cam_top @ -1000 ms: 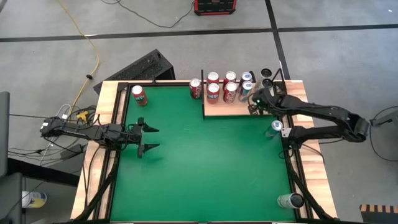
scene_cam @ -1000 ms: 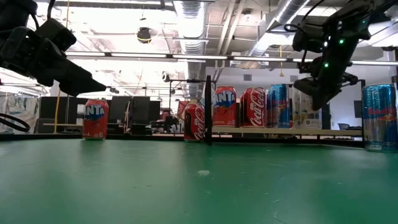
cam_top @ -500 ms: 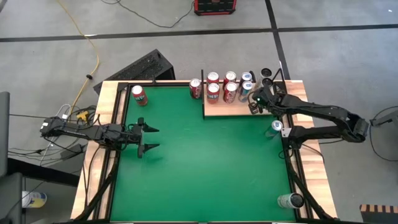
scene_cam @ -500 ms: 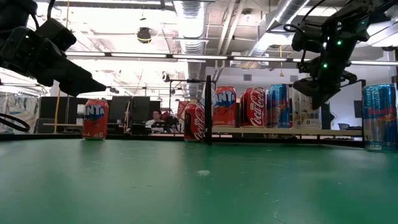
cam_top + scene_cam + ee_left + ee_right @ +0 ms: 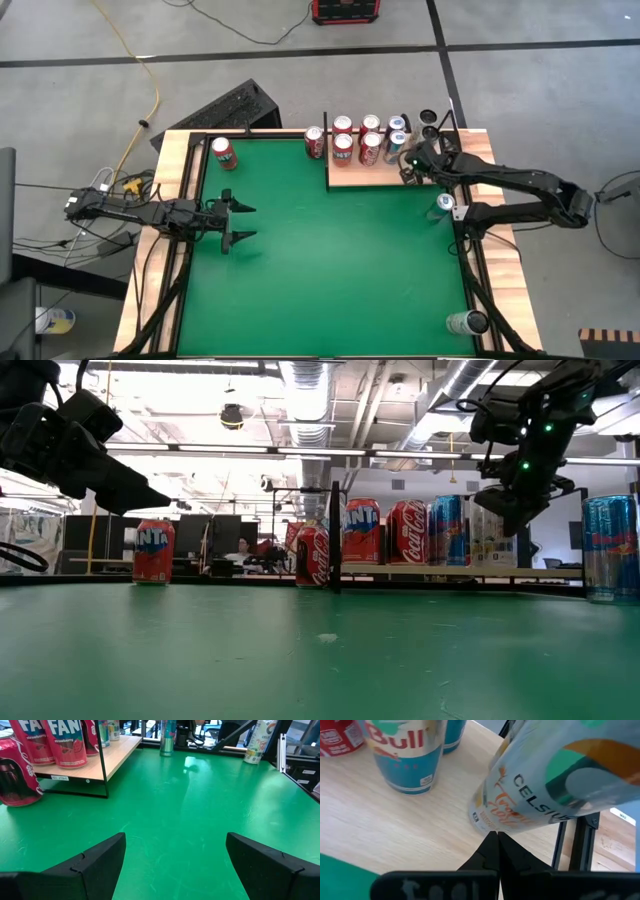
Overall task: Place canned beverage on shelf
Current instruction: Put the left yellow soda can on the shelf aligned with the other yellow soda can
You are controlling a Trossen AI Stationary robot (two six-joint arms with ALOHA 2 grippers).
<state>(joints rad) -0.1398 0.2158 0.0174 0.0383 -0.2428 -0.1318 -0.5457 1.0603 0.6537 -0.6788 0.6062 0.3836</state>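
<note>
The shelf point(image 5: 380, 178) is a pale wood board with black posts at the table's far right. Several cans stand on it, among them a Red Bull can point(image 5: 407, 755) and a white Celsius can point(image 5: 545, 780), which rests on its base on the board point(image 5: 395, 830). My right gripper point(image 5: 497, 836) is shut, low over the shelf's right part point(image 5: 408, 170), its tips at the foot of the Celsius can. My left gripper point(image 5: 238, 222) hovers open and empty over the table's left side. A red Fanta can point(image 5: 222, 152) and a Coca-Cola can point(image 5: 315, 142) stand on the green table. My right gripper's shut fingertips point(image 5: 492, 845) stand right at the lower wall of the Celsius can point(image 5: 487, 822), coming slantwise down from the table's right side. I cannot tell whether they touch it. The can stands on the shelf board.
A blue can point(image 5: 445, 203) stands at the table's right edge and another can point(image 5: 467, 322) at the near right corner. The shelf's black posts point(image 5: 580, 840) rise beside the Celsius can. The green surface point(image 5: 320, 260) between the arms is open.
</note>
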